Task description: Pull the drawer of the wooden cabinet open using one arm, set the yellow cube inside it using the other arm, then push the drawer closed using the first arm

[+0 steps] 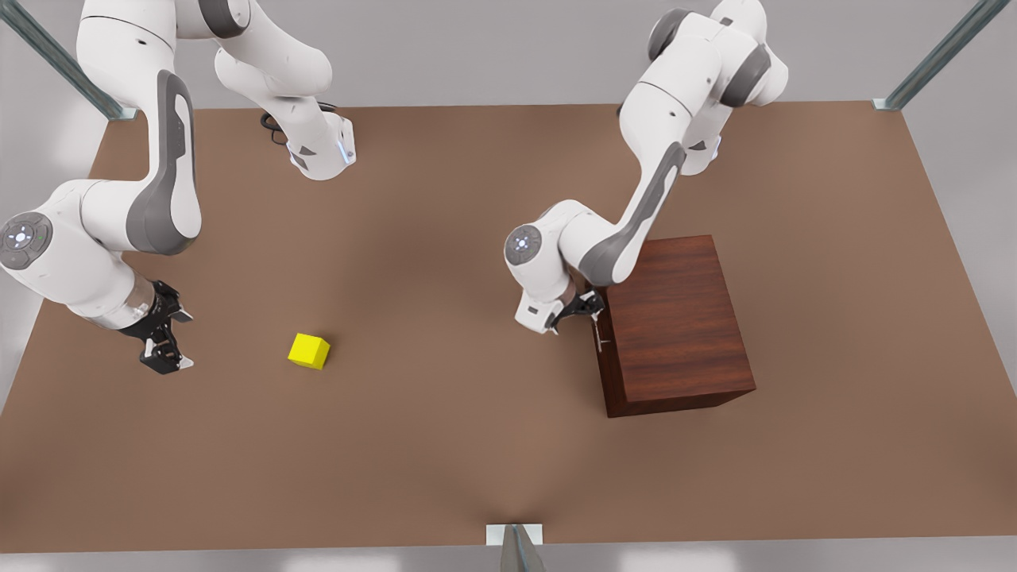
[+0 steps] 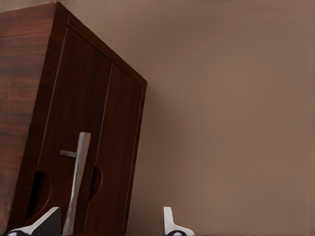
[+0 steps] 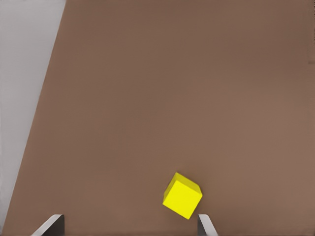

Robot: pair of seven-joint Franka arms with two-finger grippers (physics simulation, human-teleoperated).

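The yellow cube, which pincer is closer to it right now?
The right pincer. It hangs open just beside the yellow cube, on the front view's left, not touching it. The left pincer is far across the table, open at the cabinet's handle.

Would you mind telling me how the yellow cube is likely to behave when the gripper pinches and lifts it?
The yellow cube looks rigid, with flat plain faces, so it should sit still rather than roll. Its smooth faces might slip if pinched off-square. The open right gripper looks wide enough to take it.
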